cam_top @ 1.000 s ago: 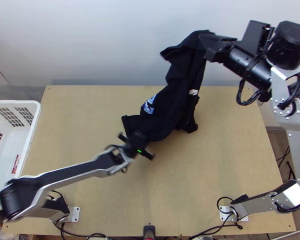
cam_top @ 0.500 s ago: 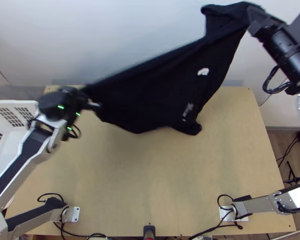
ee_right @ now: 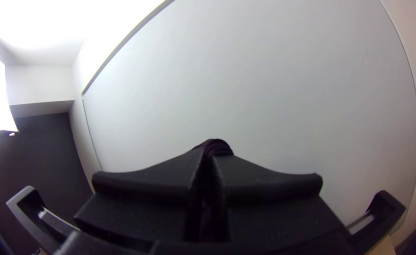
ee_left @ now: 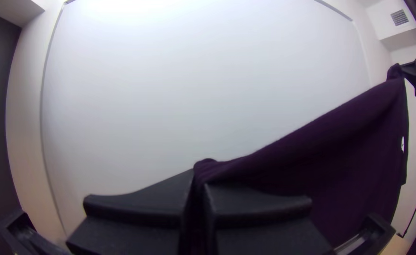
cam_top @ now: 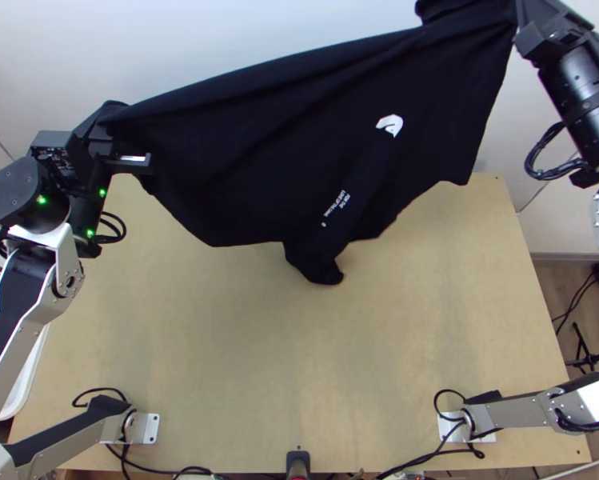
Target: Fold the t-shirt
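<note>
The black t-shirt (cam_top: pixel 299 144) hangs spread between the arms at the far side of the table (cam_top: pixel 243 344), one upper end gripped by the left tool (cam_top: pixel 113 132), the other by the right tool (cam_top: pixel 522 22).

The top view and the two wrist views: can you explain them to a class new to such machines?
Two robot arms, left and right, stand at a wooden table. The top view looks steeply down from a fixed camera; each wrist view comes from a camera on that arm. The left gripper and right gripper each pinch part of a black t-shirt, spread between them above the table. Whether its lowest part touches the wood, I cannot tell. A white basket stands at the left.
</note>
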